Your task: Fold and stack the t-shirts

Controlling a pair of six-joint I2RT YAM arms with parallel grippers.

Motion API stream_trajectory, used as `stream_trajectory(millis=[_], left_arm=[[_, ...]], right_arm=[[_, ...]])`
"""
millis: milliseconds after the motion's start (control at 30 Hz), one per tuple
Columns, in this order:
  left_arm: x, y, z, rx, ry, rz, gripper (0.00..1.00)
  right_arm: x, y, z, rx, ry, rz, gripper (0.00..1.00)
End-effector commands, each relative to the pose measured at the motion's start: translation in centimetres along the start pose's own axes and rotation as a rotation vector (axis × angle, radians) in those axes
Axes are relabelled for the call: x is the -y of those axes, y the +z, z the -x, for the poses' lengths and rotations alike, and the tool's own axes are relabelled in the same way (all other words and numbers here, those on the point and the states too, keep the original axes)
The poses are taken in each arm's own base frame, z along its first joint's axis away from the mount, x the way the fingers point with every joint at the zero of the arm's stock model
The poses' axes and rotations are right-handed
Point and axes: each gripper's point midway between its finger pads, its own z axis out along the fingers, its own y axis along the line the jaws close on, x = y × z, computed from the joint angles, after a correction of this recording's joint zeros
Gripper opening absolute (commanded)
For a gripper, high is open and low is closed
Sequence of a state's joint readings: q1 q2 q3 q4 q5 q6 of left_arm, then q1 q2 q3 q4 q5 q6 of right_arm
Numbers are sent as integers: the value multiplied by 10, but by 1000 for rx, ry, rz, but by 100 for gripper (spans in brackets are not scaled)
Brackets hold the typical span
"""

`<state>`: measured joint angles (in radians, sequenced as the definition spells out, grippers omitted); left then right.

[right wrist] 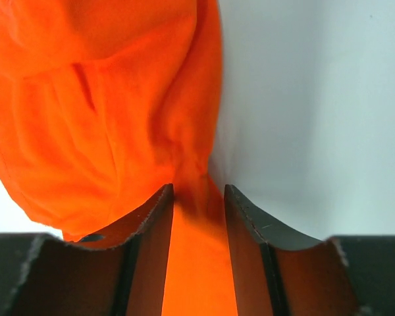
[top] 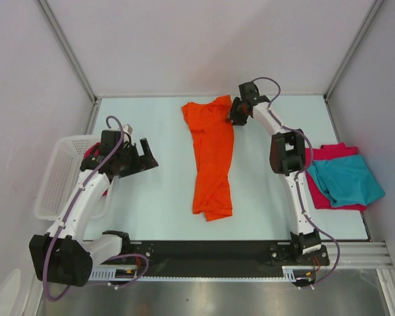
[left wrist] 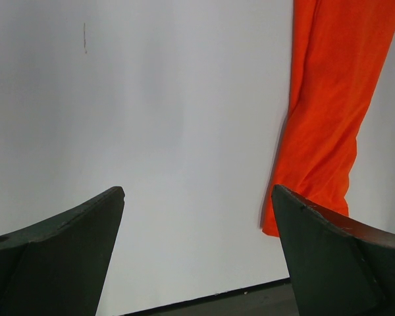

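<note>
The orange t-shirt (top: 212, 158) lies as a long narrow strip down the middle of the table, bunched at its far end. My right gripper (top: 236, 112) is at that far end's right corner. In the right wrist view my right gripper (right wrist: 199, 187) stands open, its jaws apart, with orange cloth (right wrist: 99, 112) lying loose in the gap. My left gripper (top: 145, 158) hovers open left of the strip, nothing between its fingers (left wrist: 197, 191); the orange t-shirt (left wrist: 336, 99) shows at the right. A teal t-shirt (top: 345, 181) lies on a crimson t-shirt (top: 332, 153) at the right.
A white mesh basket (top: 56, 174) stands at the table's left edge with a bit of crimson cloth (top: 92, 153) at its rim. White walls close the table on three sides. The dark front rail (top: 210, 250) runs along the near edge.
</note>
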<state>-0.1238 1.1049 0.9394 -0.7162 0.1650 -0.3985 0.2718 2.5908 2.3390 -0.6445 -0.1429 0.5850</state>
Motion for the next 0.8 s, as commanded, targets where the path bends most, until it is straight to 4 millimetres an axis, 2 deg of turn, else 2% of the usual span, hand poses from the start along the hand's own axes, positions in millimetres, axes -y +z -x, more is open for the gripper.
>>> stream_trajectory(millis=[0, 67, 100, 133, 167, 200, 233, 333, 367, 400, 433, 467, 500, 567, 600, 633, 733, 767], left_arm=[[5, -2, 1, 22, 12, -46, 99], [7, -3, 1, 29, 12, -54, 100], [5, -2, -2, 24, 8, -51, 100], [6, -1, -2, 27, 9, -58, 100], [6, 0, -4, 21, 10, -62, 100], [6, 0, -6, 18, 8, -65, 100], [9, 0, -6, 20, 9, -82, 100], [13, 2, -8, 21, 2, -113, 99], [16, 1, -9, 20, -1, -131, 100], [18, 2, -11, 13, -10, -146, 100], [21, 1, -11, 17, -12, -158, 100], [24, 0, -13, 13, -18, -178, 100], [25, 0, -14, 15, -20, -183, 100], [27, 0, -15, 28, -32, -197, 100], [30, 5, -24, 9, -31, -212, 100], [34, 10, -25, 12, -26, -229, 100], [50, 28, -51, -56, 9, -231, 100], [64, 32, -68, -96, 38, -252, 100]], right_arm=[[-19, -60, 28, 86, -65, -12, 42], [-18, -74, 15, 63, -69, -33, 41], [-28, -100, 16, 88, -80, -13, 41], [-14, -98, -7, 60, -85, -36, 41], [-12, -105, -21, 58, -100, -50, 41], [-26, -135, -15, 119, -109, -5, 42], [-4, -130, -49, 46, -105, -45, 42], [-3, -155, -85, -2, -89, -23, 42], [8, -153, -115, -68, -90, -33, 41], [5, -156, -139, -109, -103, -36, 41], [2, -164, -151, -122, -115, -29, 41], [13, -162, -178, -172, -130, -63, 41], [9, -165, -199, -198, -148, -67, 41], [11, -169, -224, -229, -159, -67, 41], [23, -168, -242, -267, -154, -87, 41], [21, -169, -256, -290, -150, -71, 41], [29, -173, -278, -321, -156, -81, 41], [28, -177, -279, -316, -165, -78, 41]])
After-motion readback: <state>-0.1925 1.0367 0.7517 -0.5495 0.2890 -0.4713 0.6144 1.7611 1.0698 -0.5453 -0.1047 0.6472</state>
